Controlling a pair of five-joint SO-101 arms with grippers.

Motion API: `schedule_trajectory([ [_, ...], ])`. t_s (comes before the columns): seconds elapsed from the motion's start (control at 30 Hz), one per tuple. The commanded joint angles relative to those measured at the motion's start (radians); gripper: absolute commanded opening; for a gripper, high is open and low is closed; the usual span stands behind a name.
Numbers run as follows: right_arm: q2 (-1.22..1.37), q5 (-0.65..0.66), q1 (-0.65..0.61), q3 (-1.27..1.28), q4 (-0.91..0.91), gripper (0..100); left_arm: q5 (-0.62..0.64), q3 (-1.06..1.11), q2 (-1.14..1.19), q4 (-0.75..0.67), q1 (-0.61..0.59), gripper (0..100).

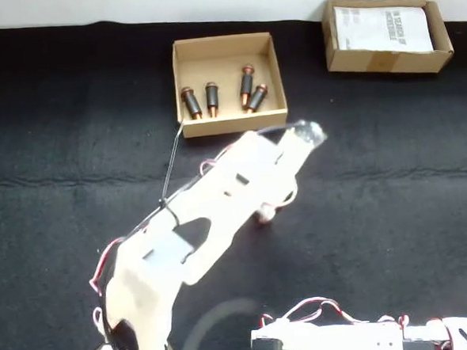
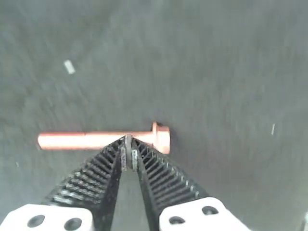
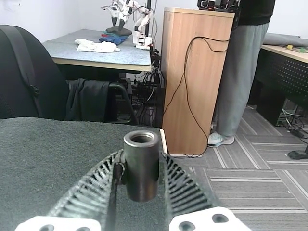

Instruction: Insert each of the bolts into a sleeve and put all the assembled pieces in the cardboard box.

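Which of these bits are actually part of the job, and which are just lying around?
Part of the job: loose bolt; sleeve in the right end effector; cardboard box holding four assembled pieces.
Lying about: second box with a paper sheet; wooden cabinet; black chair.

Strong light is blowing out my white left arm [image 1: 219, 200] mid-frame in the high view, while the black cloth [image 1: 395, 228] is soaking it up. Under my left claw [image 2: 128, 153] the cloth is showing dim and flat; behind my right claw [image 3: 140, 161] the room [image 3: 269, 159] is glowing evenly.
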Motion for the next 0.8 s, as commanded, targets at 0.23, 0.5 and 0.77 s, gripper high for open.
schedule_trajectory([
  [0.23, -0.01, 0.028, 0.005, 0.151, -0.027, 0.6, 0.126, -0.599, 0.305, 0.138, -0.202, 1],
  [0.5, -0.002, 0.028, -0.022, 0.151, -0.025, 0.6, -0.133, -1.035, 0.305, 0.532, -0.157, 1],
  [0.77, -0.001, 0.021, -0.036, 0.151, -0.025, 0.6, -0.647, -0.757, 0.101, 0.528, -0.188, 1],
])
